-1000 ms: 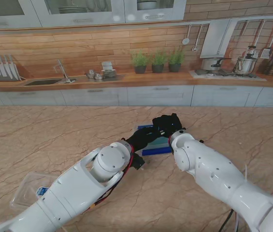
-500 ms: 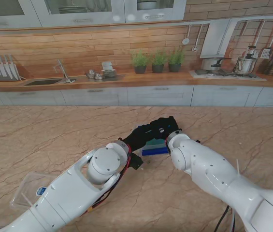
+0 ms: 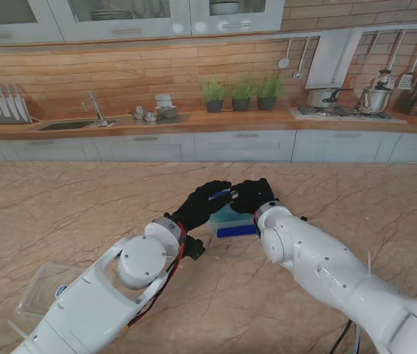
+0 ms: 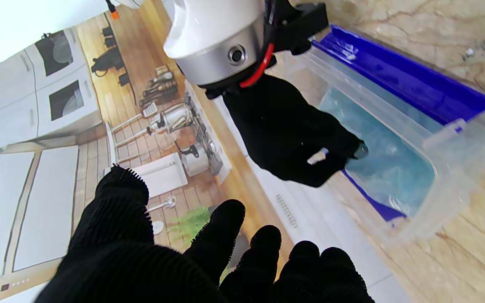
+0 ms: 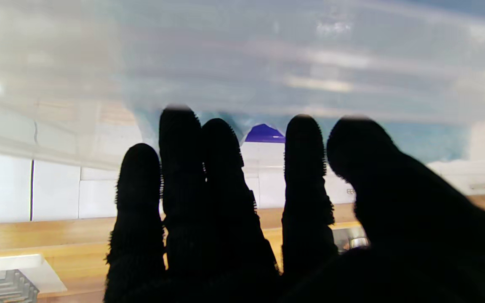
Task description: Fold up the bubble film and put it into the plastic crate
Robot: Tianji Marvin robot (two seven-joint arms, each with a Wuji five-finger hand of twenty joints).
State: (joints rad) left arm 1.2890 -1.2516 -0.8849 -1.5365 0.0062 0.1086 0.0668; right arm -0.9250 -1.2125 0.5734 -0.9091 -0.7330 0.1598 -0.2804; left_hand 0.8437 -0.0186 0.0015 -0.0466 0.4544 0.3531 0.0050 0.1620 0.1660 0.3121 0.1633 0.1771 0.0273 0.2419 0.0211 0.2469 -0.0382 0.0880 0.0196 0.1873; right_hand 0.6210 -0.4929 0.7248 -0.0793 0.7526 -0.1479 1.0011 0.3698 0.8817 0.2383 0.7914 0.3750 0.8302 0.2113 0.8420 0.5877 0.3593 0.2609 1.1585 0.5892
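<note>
While the fingers of the right hand (image 4: 297, 139) are seen held nearly straight and slightly apart in the right wrist view, no film is seen pinched between them; their tips are pointed into the crate (image 4: 449, 176), and whether they press on its contents cannot be told. The fingers (image 4: 225, 235) of the left hand (image 3: 201, 204) are spread and loosely curled, and nothing is held by them.

The bubble film (image 4: 387, 162) is seen as a bluish, crinkled mass lying inside the clear plastic crate, which has a blue flap along each long side. From the stand's view the crate is found near the middle of the table (image 3: 60, 206), at about 12 o'clock from the robot, with the left hand at its 9 o'clock edge and the right hand (image 3: 252, 195) over its 1 o'clock corner.

The placing step is judged to be nearly finished, since the film is already within the walls. A check that the film lies fully below the rim is called for next, then a clean lift of both hands clear of the crate without dragging the film out.

Both forearms are angled inward from the near corners, the hands close together over the crate, palms turned partly downward.
</note>
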